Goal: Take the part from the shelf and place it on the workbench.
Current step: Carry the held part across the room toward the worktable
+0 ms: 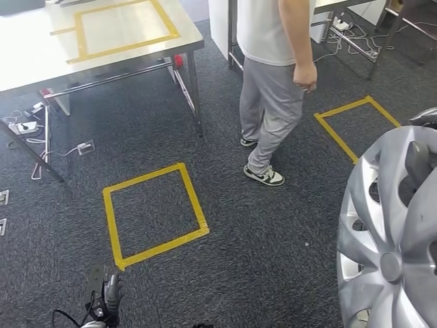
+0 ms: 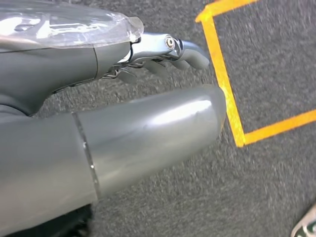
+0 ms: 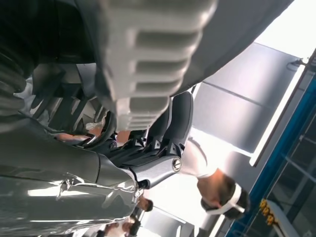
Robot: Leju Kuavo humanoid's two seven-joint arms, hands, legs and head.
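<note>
We see a silver, spoked wheel cover (image 1: 391, 225) with a smooth, satin plastic-like sheen, above dark grey carpet (image 1: 257, 260) that looks rough and matt. The pale workbench top (image 1: 36, 48) looks smooth and glossy on shiny metal legs, and our left hand (image 2: 149, 123) shows smooth, glossy grey casing.

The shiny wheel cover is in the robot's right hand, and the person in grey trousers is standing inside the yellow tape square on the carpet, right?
Not quite. The wheel cover is at the robot's right side, with the right hand on it, but the person stands outside the yellow tape square, on bare carpet between two taped squares. The head view shows this.
</note>
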